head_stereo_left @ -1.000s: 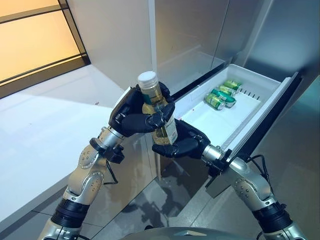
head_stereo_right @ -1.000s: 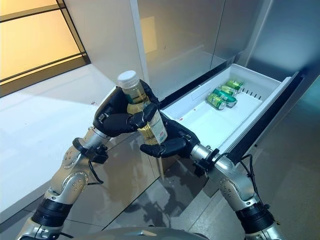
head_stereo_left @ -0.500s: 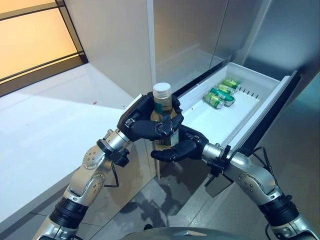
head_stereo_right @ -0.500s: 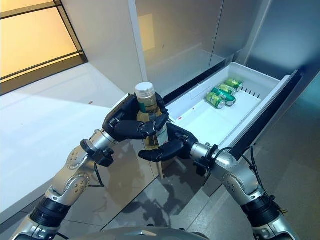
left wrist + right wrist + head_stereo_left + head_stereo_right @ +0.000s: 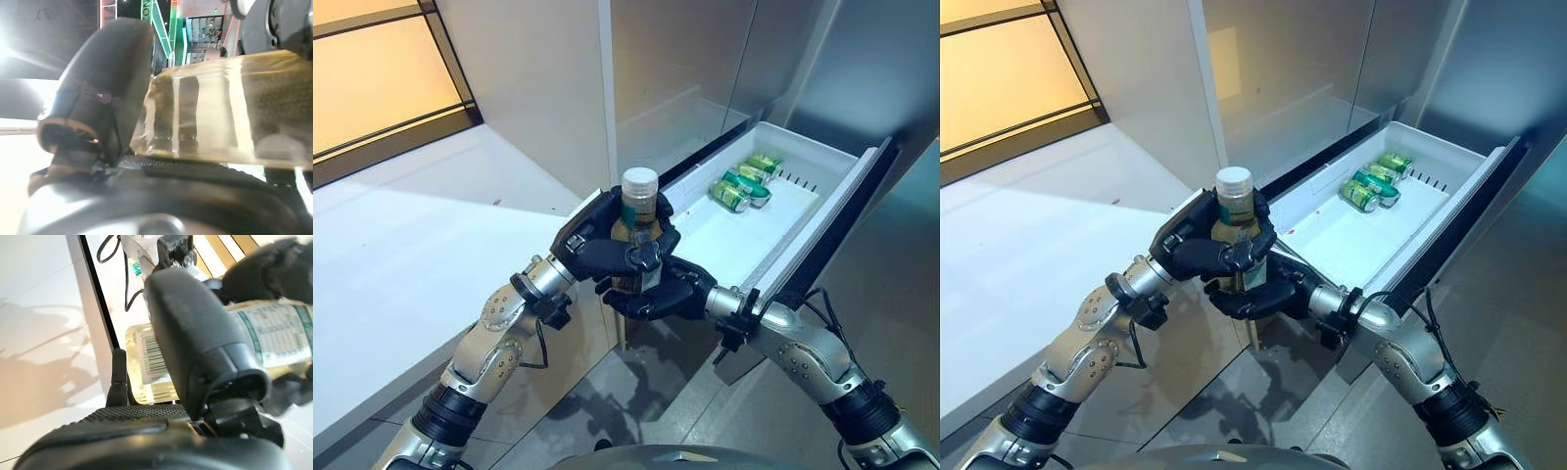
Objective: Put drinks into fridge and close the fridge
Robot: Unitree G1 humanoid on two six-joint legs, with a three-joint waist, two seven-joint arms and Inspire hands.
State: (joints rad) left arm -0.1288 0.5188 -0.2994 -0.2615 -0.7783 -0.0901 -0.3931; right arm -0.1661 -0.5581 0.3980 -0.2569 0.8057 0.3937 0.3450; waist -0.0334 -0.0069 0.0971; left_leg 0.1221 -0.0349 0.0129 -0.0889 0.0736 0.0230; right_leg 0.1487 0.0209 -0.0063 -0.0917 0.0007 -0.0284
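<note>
The bottle (image 5: 637, 227) is largely hidden: only its white cap, neck and a strip of the yellowish body show between dark fingers in the head views, and its base is covered. It stands upright, long axis vertical, cap up, held in the air just in front of the near corner of the open fridge drawer (image 5: 822, 215), not yet inside it.

The left robot hand (image 5: 603, 251) is wrapped round the upper body of the bottle, fingers and thumb curled against it; its wrist view confirms the thumb (image 5: 102, 93) pressed on the clear, pale-yellow wall.

The right robot hand (image 5: 664, 294) is closing round the lower part from below and behind, thumb (image 5: 205, 342) lying across the label. Only the left hand grips so far, but the two hands' fingers overlap, so the exact contact line between them cannot be made out.

The label shows a barcode and green-edged panels of small print in the right wrist view; the print is too fine to read.

The drawer is pulled out, white inside, its dark front edge towards the robot's right. Four green cans (image 5: 743, 186) lie on their sides close together near its far end; their markings are too small to read. A row of slots runs along the drawer's back wall. The white desk (image 5: 401, 245) lies to the robot's left.
</note>
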